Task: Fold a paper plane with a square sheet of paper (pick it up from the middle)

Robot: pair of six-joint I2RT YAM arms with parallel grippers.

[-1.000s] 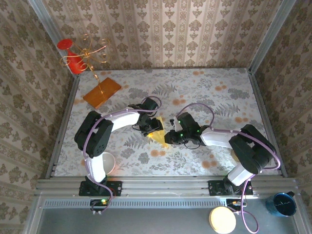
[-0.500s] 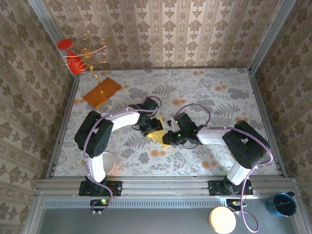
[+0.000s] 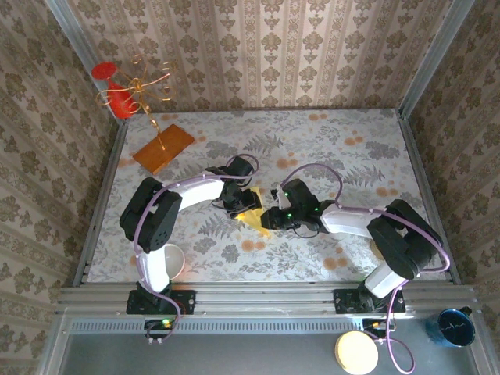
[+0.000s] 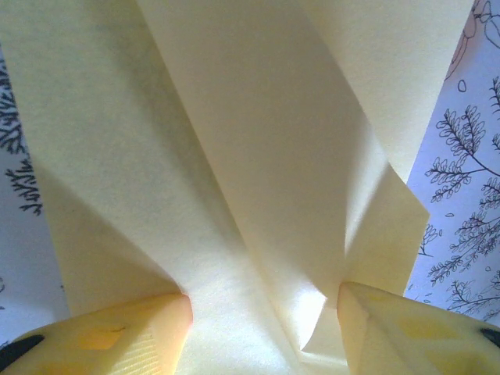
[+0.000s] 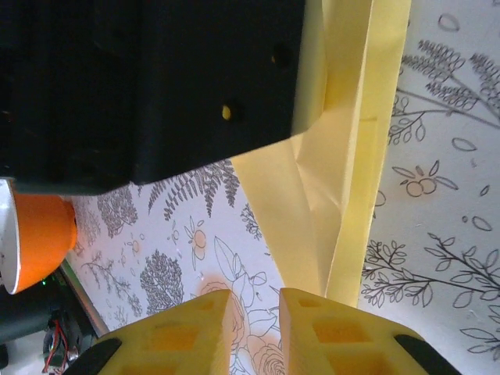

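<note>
Left gripper (image 3: 242, 205) and right gripper (image 3: 270, 217) meet over the half-folded paper plane (image 3: 255, 222) at the centre of the overhead view, on a floral table (image 3: 344, 148). The raised flaps could probably spring open, or the paper skid, if either arm nudges sideways. In the left wrist view, the left jaws stand about half apart, with fingertips (image 4: 156, 312) resting on the pale-yellow folds and clamping nothing. In the right wrist view, the right fingers (image 5: 320, 312) at the bottom edge are parted by a slit and empty, with the paper's long edge just beyond.
</note>
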